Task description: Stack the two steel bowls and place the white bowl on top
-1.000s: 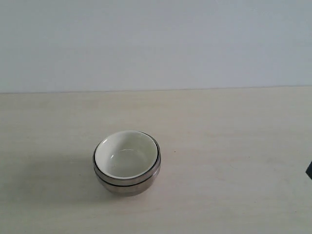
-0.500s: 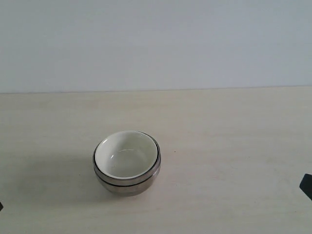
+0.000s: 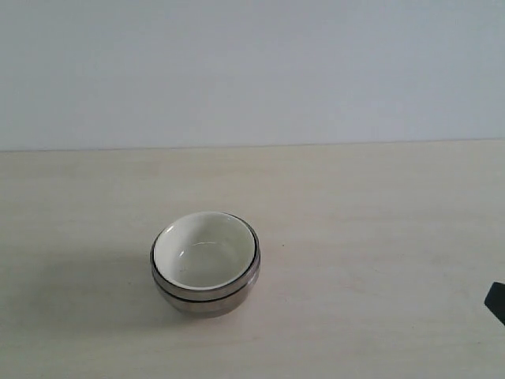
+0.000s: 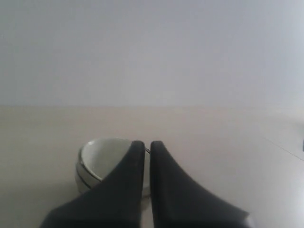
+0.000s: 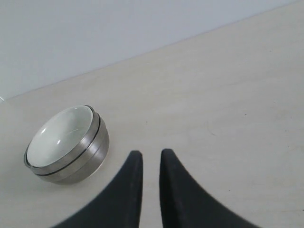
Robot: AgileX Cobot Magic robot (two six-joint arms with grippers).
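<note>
1. In the exterior view, the two steel bowls [image 3: 207, 297] sit nested one inside the other, left of centre in the lower half of the frame, upright on the pale wooden table [image 3: 379, 229].
2. The white bowl [image 3: 202, 253] rests inside the upper steel bowl with its mouth facing up. Its cream rim lies just within the steel rims, which show as thin dark rings around it.
3. The stack casts a soft shadow on the table to its left.
4. A plain, pale wall [image 3: 252, 71] fills the upper part of the exterior view, meeting the table along a straight line.
5. A small dark shape [image 3: 496, 301] pokes in at the lower right edge of that view; I cannot tell what it is.
6. The left gripper [image 4: 146, 142] has its two dark fingers drawn almost together, with only a thin slit between the tips and nothing held.
7. In the left wrist view, the white bowl [image 4: 102, 156] and the steel bowls [image 4: 81, 178] stand beyond the fingers, partly hidden behind one of them.
8. The right gripper [image 5: 148, 153] is also narrow, with a slim gap between its tips, and it grips nothing.
9. In the right wrist view, the steel bowls [image 5: 83, 159] with the white bowl [image 5: 59, 135] inside them stand apart from the fingertips, off to one side, on bare table.
</note>
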